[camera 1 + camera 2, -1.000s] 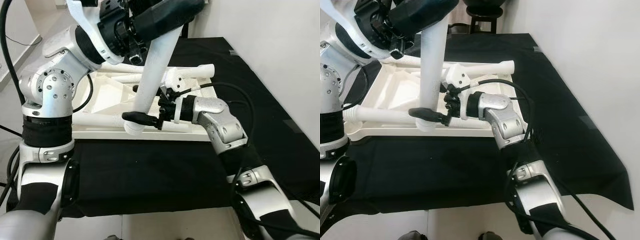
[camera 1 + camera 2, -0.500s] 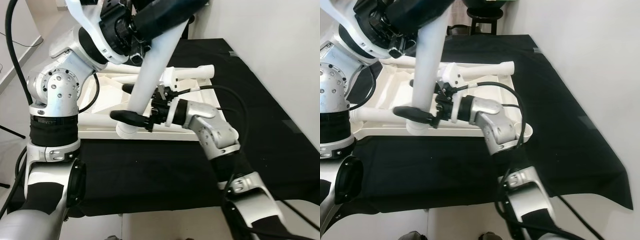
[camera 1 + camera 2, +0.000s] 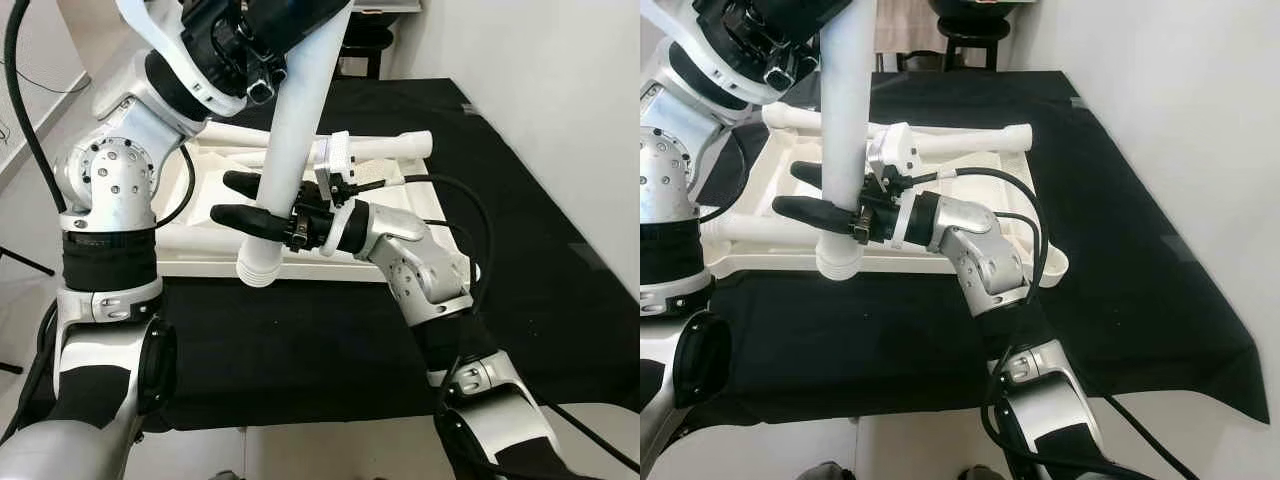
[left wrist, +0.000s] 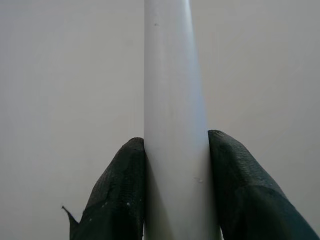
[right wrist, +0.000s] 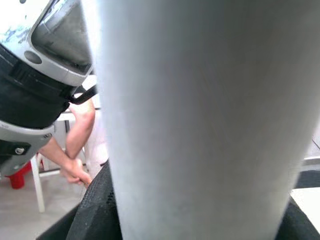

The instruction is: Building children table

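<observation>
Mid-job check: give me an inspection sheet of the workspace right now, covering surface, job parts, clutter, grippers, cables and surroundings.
Surface: black cloth spread on a table under the parts.
Job's things: white table leg held up at a tilt; upturned white tabletop on the cloth, other white legs lying across it.
Clutter: nothing seen.
Grippers: left gripper shut on the leg's upper part; right gripper straddles the leg near its lower end, one finger on each side.
Cables: black cable loops off the right arm; another hangs beside the left arm.
Surroundings: white wall on the right; a person's legs in the background.
</observation>
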### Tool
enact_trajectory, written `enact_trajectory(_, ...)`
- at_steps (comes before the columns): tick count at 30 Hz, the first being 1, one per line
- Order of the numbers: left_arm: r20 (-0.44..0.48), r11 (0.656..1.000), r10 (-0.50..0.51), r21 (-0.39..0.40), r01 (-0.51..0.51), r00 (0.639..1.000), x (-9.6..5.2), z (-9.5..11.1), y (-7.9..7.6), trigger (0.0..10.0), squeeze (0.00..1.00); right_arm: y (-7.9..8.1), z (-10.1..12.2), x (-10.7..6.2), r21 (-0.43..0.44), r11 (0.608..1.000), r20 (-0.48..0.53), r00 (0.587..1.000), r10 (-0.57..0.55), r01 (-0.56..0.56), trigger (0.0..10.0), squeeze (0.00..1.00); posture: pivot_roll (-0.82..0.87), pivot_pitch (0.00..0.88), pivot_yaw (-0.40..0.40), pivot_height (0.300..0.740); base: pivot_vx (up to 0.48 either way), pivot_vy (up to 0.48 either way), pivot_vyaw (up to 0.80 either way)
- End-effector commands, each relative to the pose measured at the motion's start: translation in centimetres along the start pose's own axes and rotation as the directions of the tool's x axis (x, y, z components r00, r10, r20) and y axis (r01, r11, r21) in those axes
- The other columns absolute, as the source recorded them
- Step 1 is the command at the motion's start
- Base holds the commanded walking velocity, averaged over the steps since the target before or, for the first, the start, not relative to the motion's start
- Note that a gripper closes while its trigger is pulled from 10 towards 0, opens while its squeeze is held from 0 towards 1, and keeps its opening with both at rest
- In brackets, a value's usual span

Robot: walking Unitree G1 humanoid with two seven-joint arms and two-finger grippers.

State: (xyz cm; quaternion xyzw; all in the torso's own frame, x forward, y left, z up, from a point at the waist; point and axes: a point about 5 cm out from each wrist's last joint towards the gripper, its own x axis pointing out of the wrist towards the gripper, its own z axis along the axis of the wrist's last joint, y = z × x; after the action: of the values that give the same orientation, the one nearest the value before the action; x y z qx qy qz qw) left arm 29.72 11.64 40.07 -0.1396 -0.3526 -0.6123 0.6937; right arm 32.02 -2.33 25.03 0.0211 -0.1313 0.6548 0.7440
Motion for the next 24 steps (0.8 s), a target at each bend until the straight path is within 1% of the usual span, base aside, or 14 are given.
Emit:
enact_trajectory(1,0.077,1.0,-0.005,0.019,0.003,0.997,0.1,1.0,0.1,0.0,0.0,1.2,-0.5,1.4,-0.022,0.996,-0.021,0.996,0.087,-0.088,0.0,0.0,0.0,0.045,-0.018,0.74,0.0,0.0,0.0)
enact_trajectory(4,0.086,1.0,0.004,0.022,-0.006,0.996,0.1,1.2,0.2,0.0,0.0,1.2,-0.9,1.4,-0.038,0.996,-0.059,0.995,0.079,-0.081,0.0,0.0,0.0,0.045,-0.018,0.74,0.0,0.0,0.0)
enact_trajectory(7,0.09,0.999,0.026,0.027,-0.029,0.996,0.0,1.4,0.3,0.0,0.0,0.7,-1.7,1.1,-0.07,0.997,-0.136,0.99,0.033,-0.043,0.0,0.0,-0.01,0.046,-0.019,0.74,0.0,0.0,0.0)
enact_trajectory(8,0.09,0.999,0.026,0.027,-0.029,0.996,0.0,1.4,0.3,0.0,0.0,0.7,-1.7,1.1,-0.07,0.997,-0.136,0.99,0.033,-0.043,0.0,0.0,-0.01,0.046,-0.019,0.74,0.0,0.0,0.0)
enact_trajectory(9,0.086,0.999,0.034,0.029,-0.036,0.996,-0.1,1.4,0.4,4.4,0.0,0.5,-1.9,1.0,-0.081,0.996,-0.16,0.987,0.015,-0.029,0.0,0.0,-0.01,0.046,-0.019,0.74,0.0,0.0,0.0)
enact_trajectory(10,0.074,0.998,0.049,0.032,-0.051,0.996,-0.3,1.3,0.4,10.0,0.13,0.0,-2.1,0.7,-0.098,0.995,-0.193,0.981,-0.018,-0.001,0.0,0.0,-0.01,0.046,-0.02,0.74,0.0,0.0,0.0)
enact_trajectory(11,0.061,0.997,0.062,0.037,-0.064,0.996,-0.5,1.2,0.3,10.0,0.83,-0.5,-2.2,0.3,-0.118,0.993,-0.228,0.972,-0.058,0.032,0.0,0.0,-0.01,0.047,-0.02,0.74,0.0,0.0,0.0)
enact_trajectory(13,0.052,0.997,0.07,0.04,-0.072,0.996,-0.6,1.2,0.3,10.0,0.83,-0.9,-2.3,0.0,-0.131,0.99,-0.249,0.965,-0.084,0.052,0.0,0.0,-0.01,0.047,-0.02,0.74,0.0,0.0,0.0)
enact_trajectory(14,0.038,0.995,0.089,0.052,-0.091,0.995,-0.9,1.1,0.3,10.0,1.0,-1.4,-2.3,-0.4,-0.152,0.985,-0.278,0.952,-0.125,0.085,0.0,0.0,0.0,0.049,-0.022,0.74,0.0,0.0,0.0)
enact_trajectory(15,0.012,0.989,0.123,0.081,-0.124,0.992,-1.2,1.1,0.4,10.0,0.91,-1.9,-2.3,-0.9,-0.187,0.976,-0.314,0.935,-0.166,0.11,0.0,0.0,0.0,0.051,-0.023,0.74,0.0,0.0,0.0)
enact_trajectory(16,-0.005,0.984,0.147,0.101,-0.146,0.989,-1.4,1.0,0.5,10.0,0.66,-2.3,-2.2,-1.3,-0.212,0.969,-0.337,0.922,-0.192,0.124,0.0,0.0,0.0,0.052,-0.023,0.74,0.0,0.0,0.0)
enact_trajectory(17,-0.028,0.978,0.171,0.124,-0.166,0.985,-1.7,0.9,0.6,10.0,0.0,-2.6,-2.2,-1.7,-0.242,0.961,-0.365,0.905,-0.219,0.135,0.0,0.0,0.0,0.054,-0.023,0.74,0.0,0.0,0.0)
enact_trajectory(22,-0.067,0.969,0.209,0.149,-0.198,0.975,-2.5,0.6,0.5,10.0,0.0,-3.0,-2.0,-2.6,-0.306,0.942,-0.409,0.874,-0.263,0.14,0.0,0.0,0.0,0.058,-0.021,0.74,0.0,0.0,0.0)
enact_trajectory(24,-0.067,0.969,0.209,0.149,-0.198,0.975,-2.5,0.6,0.5,10.0,0.0,-3.0,-2.0,-2.6,-0.306,0.942,-0.409,0.874,-0.263,0.14,0.0,0.0,0.0,0.058,-0.021,0.74,0.0,0.0,0.0)
